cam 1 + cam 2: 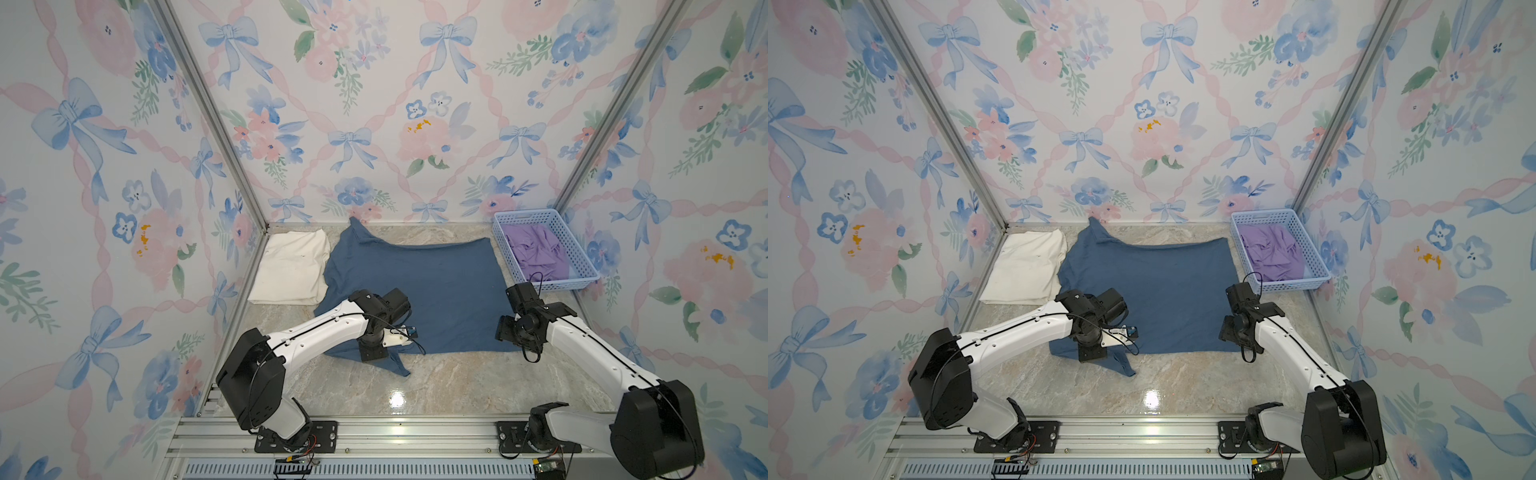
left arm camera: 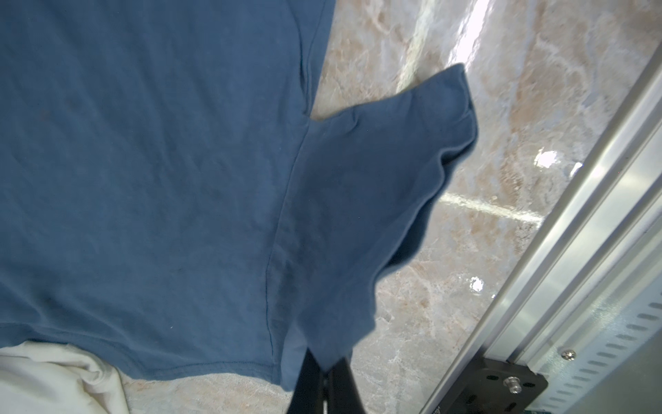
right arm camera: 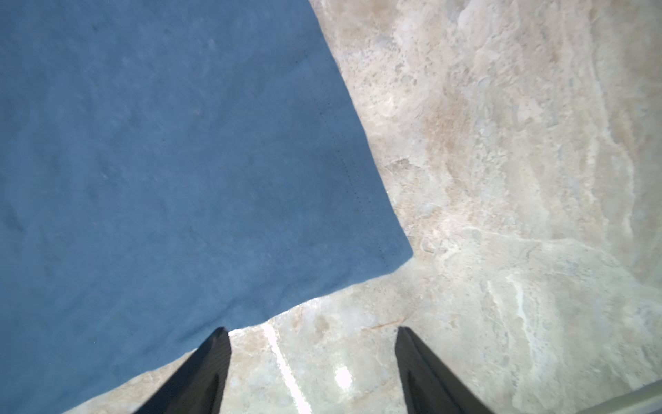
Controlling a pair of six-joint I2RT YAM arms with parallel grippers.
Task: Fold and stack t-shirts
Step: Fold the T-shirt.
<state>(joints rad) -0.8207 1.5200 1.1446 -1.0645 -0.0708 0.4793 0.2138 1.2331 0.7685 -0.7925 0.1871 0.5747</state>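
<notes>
On a glossy marbled surface [image 1: 457, 382], a soft blue shirt [image 1: 449, 282] is pinched by the left gripper [image 2: 326, 369]; the right gripper [image 3: 311, 328] is spread; a perforated basket [image 1: 555, 286] is filled with purple cloth [image 1: 536, 249].

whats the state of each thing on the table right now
blue t-shirt: spread flat, not folded
white t-shirt: folded, far left corner
basket: upright, not empty
purple cloth: crumpled in the basket
left fingers: shut on the blue t-shirt's sleeve
right fingers: open, empty, over the blue t-shirt's near edge
</notes>
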